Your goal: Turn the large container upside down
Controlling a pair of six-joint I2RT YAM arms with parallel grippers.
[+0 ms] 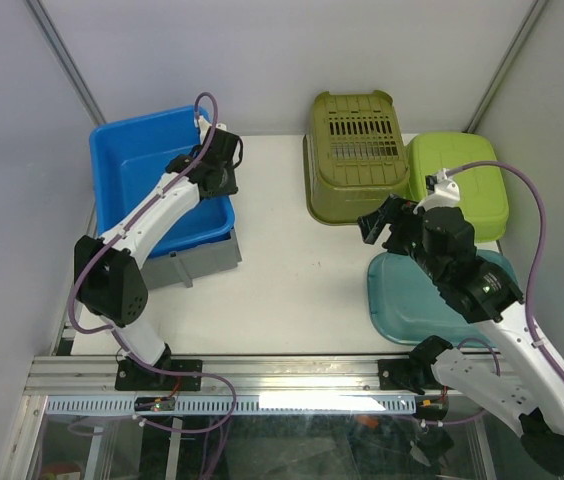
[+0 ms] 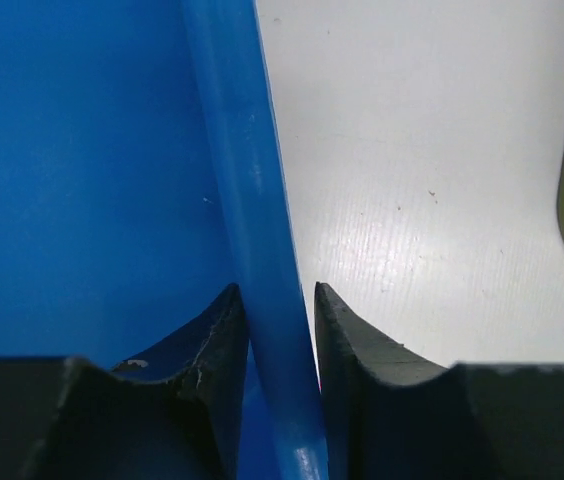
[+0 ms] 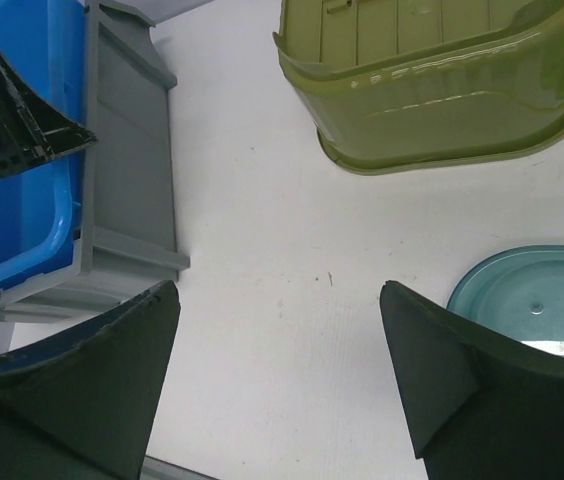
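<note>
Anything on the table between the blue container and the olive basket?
Nothing: between the blue container and the olive basket the white table is bare, shown in the top external and right wrist views.

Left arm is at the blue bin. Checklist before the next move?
1. Left gripper straddles the blue bin rim: ok.
2. Fingers pinching the rim firmly: cannot tell.
3. Blue bin free to lift: probably ok, it just sits in the grey bin.
4. Bare table for the flip: probably ok, there's a gap before the olive basket.
5. Right gripper out of the way: ok, it's open and off to the side.
</note>
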